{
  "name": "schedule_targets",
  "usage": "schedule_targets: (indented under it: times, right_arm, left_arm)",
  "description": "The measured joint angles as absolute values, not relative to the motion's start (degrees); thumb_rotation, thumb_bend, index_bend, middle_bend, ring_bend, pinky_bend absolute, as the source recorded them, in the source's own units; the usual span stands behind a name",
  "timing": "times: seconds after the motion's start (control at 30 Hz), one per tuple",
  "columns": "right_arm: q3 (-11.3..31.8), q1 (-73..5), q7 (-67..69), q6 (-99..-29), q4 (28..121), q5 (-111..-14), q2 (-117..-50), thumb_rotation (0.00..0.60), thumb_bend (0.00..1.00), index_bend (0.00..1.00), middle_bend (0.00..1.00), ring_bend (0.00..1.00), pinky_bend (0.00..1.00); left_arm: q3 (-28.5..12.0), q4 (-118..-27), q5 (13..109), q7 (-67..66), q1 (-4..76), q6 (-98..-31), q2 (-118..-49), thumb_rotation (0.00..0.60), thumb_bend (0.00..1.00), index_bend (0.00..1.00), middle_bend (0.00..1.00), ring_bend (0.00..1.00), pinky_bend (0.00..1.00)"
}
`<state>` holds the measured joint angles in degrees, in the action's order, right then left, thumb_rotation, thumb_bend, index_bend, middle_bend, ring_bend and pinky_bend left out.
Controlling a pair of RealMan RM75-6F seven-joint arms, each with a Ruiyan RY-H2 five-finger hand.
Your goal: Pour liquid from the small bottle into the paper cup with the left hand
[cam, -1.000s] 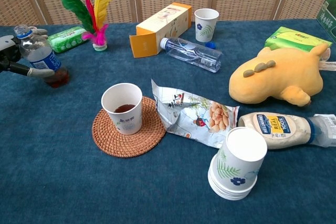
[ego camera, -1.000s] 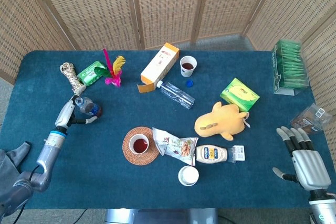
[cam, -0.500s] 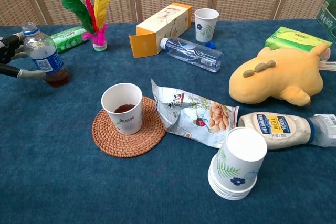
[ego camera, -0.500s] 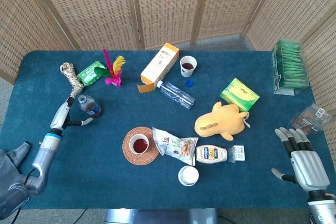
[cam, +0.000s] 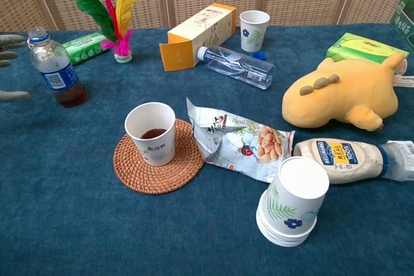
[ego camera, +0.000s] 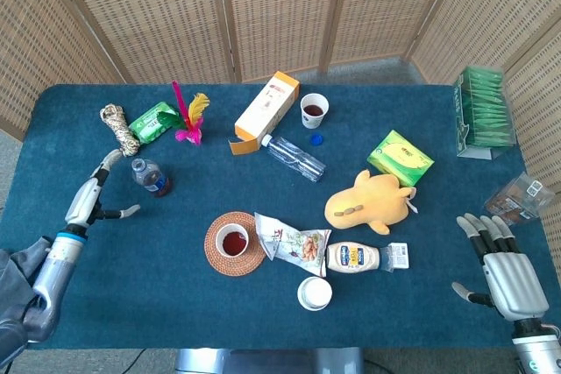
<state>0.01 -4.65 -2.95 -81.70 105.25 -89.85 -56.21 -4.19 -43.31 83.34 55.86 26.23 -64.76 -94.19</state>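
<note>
Wicker screens back a blue tabletop (ego camera: 184, 304) crowded with odds and ends. At the left edge of the frame, the left hand (ego camera: 88, 201) has let go of the small bottle (ego camera: 151, 177) and drawn away toward the lower left; half a second ago its fingers were around the bottle, and now there is clear cloth between them. In the chest view only fingertips (cam: 9, 41) show at the left border, apart from the bottle (cam: 55, 68). The fingers are spread wide and hold nothing. The bottle stands upright at the middle left, near the feathered shuttlecock (ego camera: 188, 116), with a little dark liquid at its base.

Toward the centre, the paper cup (ego camera: 233, 241) sits on a round woven coaster (ego camera: 216, 260) and already holds dark liquid (cam: 154, 134). With the bottle set down and released, the pour looks finished and the arm appears to be retreating.

At the lower right of the frame, the right hand (ego camera: 506, 276) hovers by the tabletop's edge, fingers extended and apart, touching nothing.
</note>
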Motion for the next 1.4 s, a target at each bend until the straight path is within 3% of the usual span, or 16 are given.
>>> schedule_targets:
  times: [0.33,0.87,1.4]
  right_arm:
    - [-0.69,-4.66,-3.15,-81.43,105.8,-91.07,-56.0,0.6,0.0,0.0,0.0,0.0,0.0]
    - [1.75,-4.65,-4.66,-81.97,104.58,-85.39,-56.49,0.6,0.0,0.0,0.0,0.0,0.0]
    - [6.44,-3.7,-11.75,-87.82,102.92,-80.14,-60.8,0.6,0.0,0.0,0.0,0.0,0.0]
  left_arm:
    - [-2.13,-51.79,84.71,46.69,20.15,-73.25,-86.21,0.6,0.15,0.0,0.0,0.0,0.0]
    - [-0.91,-68.81,84.23,18.96,11.47,-82.85,-68.15,0.6,0.15,0.0,0.0,0.0,0.0]
    - [-0.52,-80.33,82.17,13.58,7.13,-83.33,-60.47,0.6,0.15,0.0,0.0,0.0,0.0]
